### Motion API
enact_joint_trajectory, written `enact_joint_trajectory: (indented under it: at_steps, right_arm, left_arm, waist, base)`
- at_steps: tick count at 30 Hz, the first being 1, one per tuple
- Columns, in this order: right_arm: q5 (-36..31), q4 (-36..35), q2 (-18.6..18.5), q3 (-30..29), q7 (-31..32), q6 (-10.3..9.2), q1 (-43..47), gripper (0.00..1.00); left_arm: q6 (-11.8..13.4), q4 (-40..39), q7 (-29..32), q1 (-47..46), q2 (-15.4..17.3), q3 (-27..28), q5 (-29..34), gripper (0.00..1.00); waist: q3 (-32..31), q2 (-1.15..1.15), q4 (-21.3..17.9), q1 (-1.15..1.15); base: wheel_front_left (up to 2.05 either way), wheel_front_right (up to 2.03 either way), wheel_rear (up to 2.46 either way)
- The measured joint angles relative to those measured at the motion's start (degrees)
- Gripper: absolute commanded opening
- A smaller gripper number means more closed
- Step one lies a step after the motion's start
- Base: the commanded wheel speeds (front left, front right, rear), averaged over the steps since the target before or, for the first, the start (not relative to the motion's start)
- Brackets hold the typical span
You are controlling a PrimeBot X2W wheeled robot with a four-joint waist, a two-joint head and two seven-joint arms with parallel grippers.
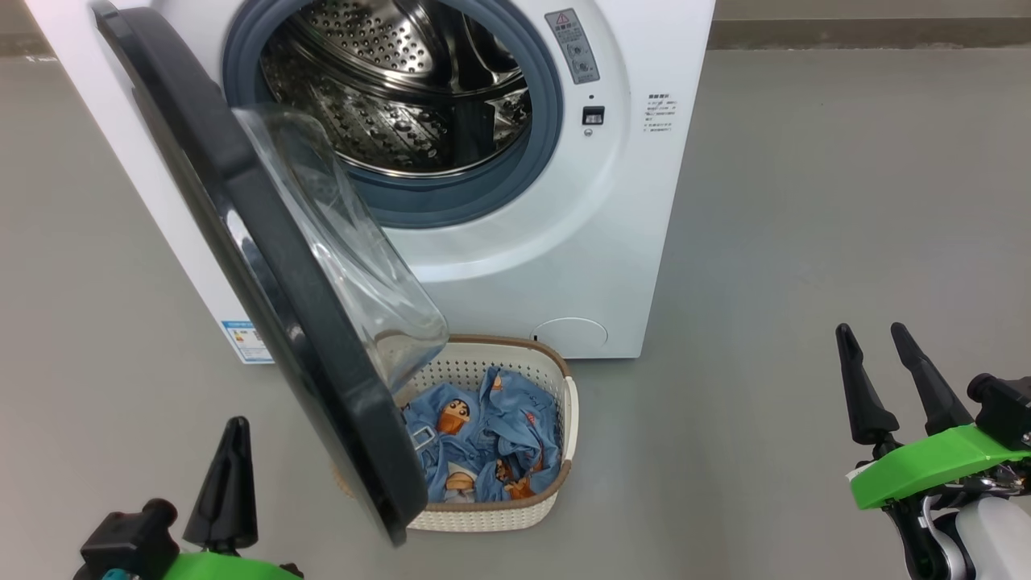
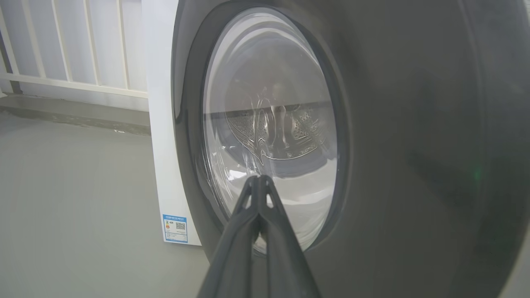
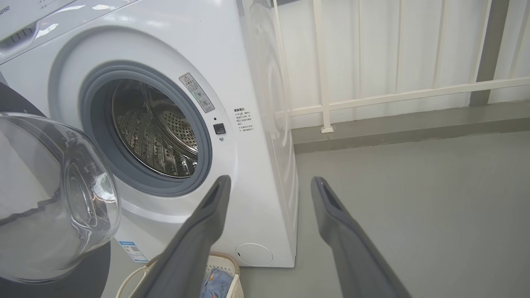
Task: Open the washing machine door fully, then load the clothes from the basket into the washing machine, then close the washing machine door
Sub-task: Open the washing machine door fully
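Left fingers (image 1: 228, 483) pinched together; right fingers (image 1: 859, 387) spread.

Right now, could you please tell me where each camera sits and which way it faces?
Head: up high, looking down at washer, open door, basket of clothes; left gripper and right gripper at bottom corners.
Left wrist: beside the door's outside, facing its glass; its shut fingers rise.
Right wrist: facing washer front and drum; its spread fingers.
Shared: all three show the door.
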Motion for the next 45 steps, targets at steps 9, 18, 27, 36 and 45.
enact_joint_trajectory:
  at_steps: [9,18,27,36,45]
  right_arm:
    - [0.0,0.02,0.03,0.01,0.0,0.0,0.01,1.0]
    - [0.0,0.2,0.05,0.16,0.0,0.0,0.01,1.0]
    - [0.07,0.22,0.22,0.23,0.0,0.0,0.01,1.0]
    - [0.07,0.21,0.75,0.19,0.0,0.0,0.01,1.0]
    - [0.08,0.22,0.85,0.23,0.0,0.0,-0.01,1.0]
  left_arm:
    - [0.02,-5.99,-1.12,-0.25,-0.44,0.19,0.13,0.0]
    - [-0.36,-18.15,-1.79,-0.68,-1.18,-0.07,3.35,0.0]
    - [-2.94,-28.48,-1.21,-1.15,-1.78,-5.06,4.67,0.0]
    - [-4.11,-25.95,3.64,-1.09,-2.5,-12.18,1.63,0.0]
    - [-4.5,-16.9,6.08,-1.04,-3.2,-14.56,-0.23,0.0]
  waist:
    - [-0.11,0.0,0.01,0.0]
    - [-0.02,0.0,0.09,0.0]
    - [-0.08,0.0,-0.1,0.0]
    - [0.49,0.0,-0.59,0.0]
    - [0.9,0.0,-1.75,0.0]
  base:
    - [0.0,0.0,0.0]
    - [0.0,0.0,0.0]
    - [0.0,0.0,0.0]
    - [0.0,0.0,0.0]
    - [0.0,0.0,0.0]
